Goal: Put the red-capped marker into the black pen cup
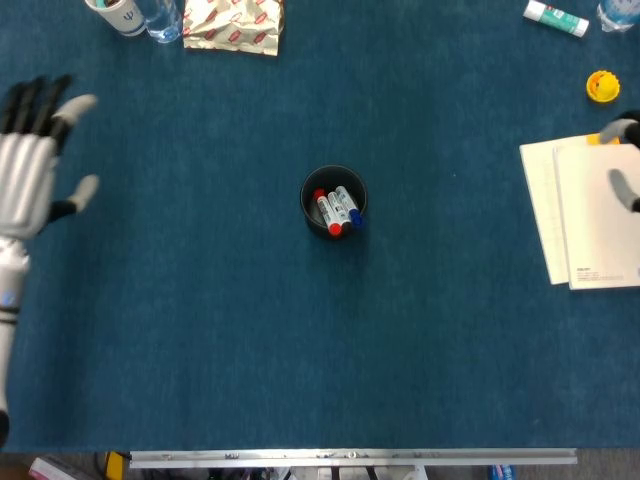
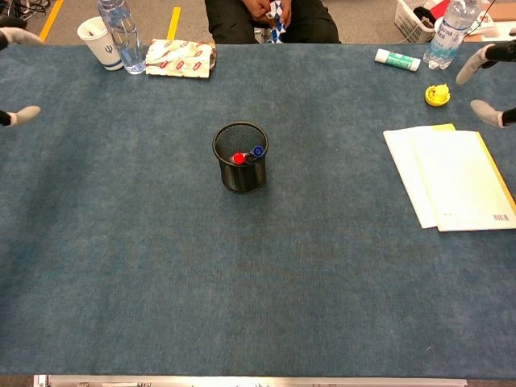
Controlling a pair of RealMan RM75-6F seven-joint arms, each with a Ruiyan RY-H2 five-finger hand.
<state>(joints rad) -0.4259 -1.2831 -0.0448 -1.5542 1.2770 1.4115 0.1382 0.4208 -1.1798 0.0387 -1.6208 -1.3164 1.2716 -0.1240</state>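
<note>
The black mesh pen cup (image 1: 334, 201) (image 2: 239, 156) stands upright mid-table. Inside it are a red-capped marker (image 1: 327, 214) (image 2: 239, 158) and a blue-capped marker (image 1: 348, 206) (image 2: 257, 151). My left hand (image 1: 28, 170) is far off at the left edge, fingers spread and holding nothing; only its fingertips (image 2: 22, 114) show in the chest view. My right hand (image 1: 625, 160) (image 2: 488, 85) shows only as fingertips at the right edge, spread apart and empty, over the papers' corner.
Cream and yellow papers (image 1: 585, 210) (image 2: 451, 175) lie at the right. A yellow toy chick, a glue stick (image 1: 556, 18) and a bottle (image 2: 444, 34) sit at the back right. A paper cup (image 2: 101, 43), bottle (image 2: 120, 34) and snack wrapper (image 1: 234, 24) sit back left.
</note>
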